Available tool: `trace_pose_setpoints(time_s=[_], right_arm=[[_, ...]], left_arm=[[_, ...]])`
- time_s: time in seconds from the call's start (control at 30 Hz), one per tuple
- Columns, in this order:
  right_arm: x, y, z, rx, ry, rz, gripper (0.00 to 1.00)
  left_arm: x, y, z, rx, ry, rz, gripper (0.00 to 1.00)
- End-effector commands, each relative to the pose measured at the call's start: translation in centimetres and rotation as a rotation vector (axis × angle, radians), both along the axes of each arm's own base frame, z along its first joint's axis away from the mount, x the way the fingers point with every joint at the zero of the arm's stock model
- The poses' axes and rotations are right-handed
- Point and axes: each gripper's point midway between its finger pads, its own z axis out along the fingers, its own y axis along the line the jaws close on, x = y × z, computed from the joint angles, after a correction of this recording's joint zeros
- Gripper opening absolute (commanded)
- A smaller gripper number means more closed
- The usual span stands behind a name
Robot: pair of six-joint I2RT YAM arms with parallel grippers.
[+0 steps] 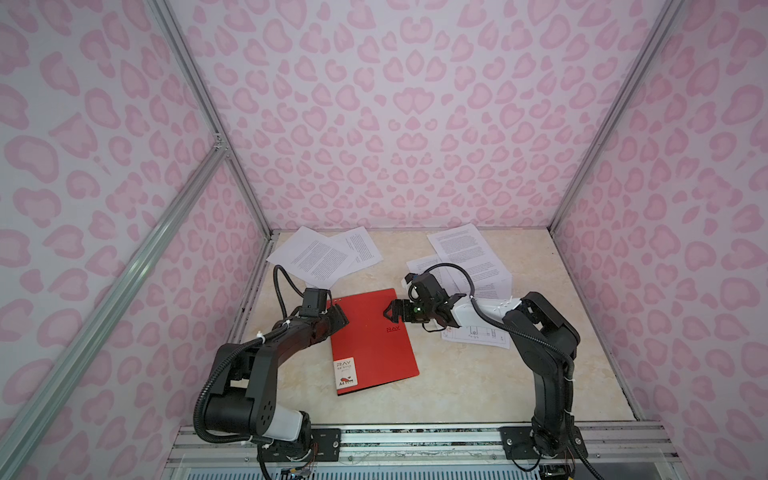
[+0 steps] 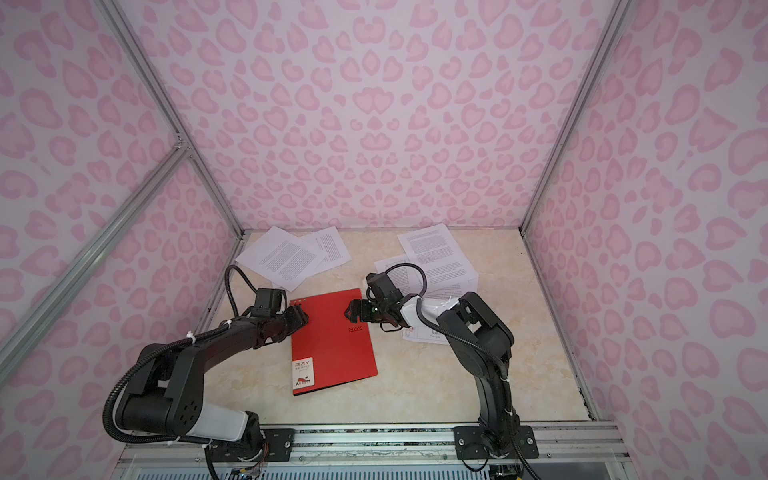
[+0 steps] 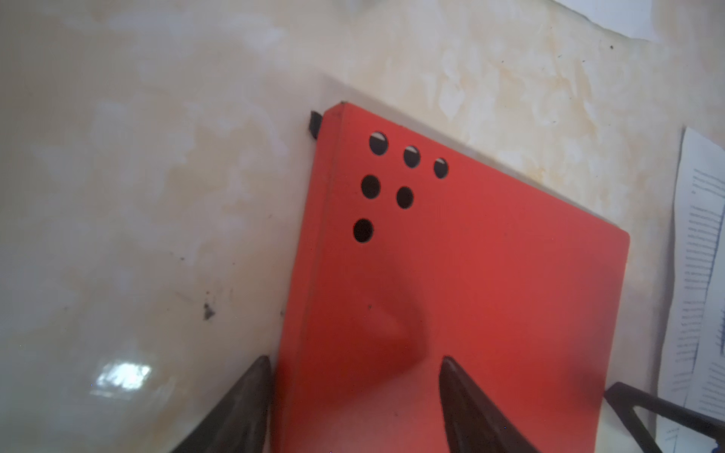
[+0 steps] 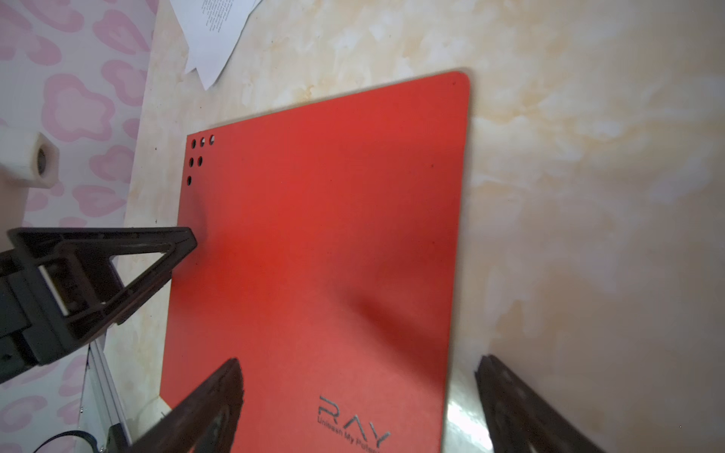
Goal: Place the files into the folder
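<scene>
Folder lies shut; spread left pincer straddles its spine, spread right pincer its free edge: best lift the cover only.

A beige marbled tabletop fills the lower centre. Walls with pink blotches (some heart-like) rise around it, edged by aluminium struts. A metal rail crosses the bottom.

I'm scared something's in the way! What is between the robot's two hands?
Only the bare cover of the red folder stretches between the left hand and the right hand, with nothing on top of it. Both top views show that.
</scene>
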Motion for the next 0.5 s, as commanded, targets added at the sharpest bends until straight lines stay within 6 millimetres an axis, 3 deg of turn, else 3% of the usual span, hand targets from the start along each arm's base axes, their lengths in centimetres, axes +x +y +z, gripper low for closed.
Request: trace_pose_setpoints(time_s=[0.0, 0.27, 0.47], right_arm=[[-2.7, -1.2, -2.8, -0.042, 0.193, -0.028, 0.95], [-1.8, 0.1, 0.1, 0.144, 0.231, -0.053, 0.95], [-1.4, 0.4, 2.5, 0.18, 0.193, -0.035, 0.95]], left_arm=[[-1.5, -0.1, -1.3, -0.02, 0.068, 0.013, 0.69], [-1.6, -0.2, -1.3, -0.032, 0.064, 0.026, 0.68], [-1.6, -0.3, -1.3, -0.037, 0.062, 0.03, 0.68]])
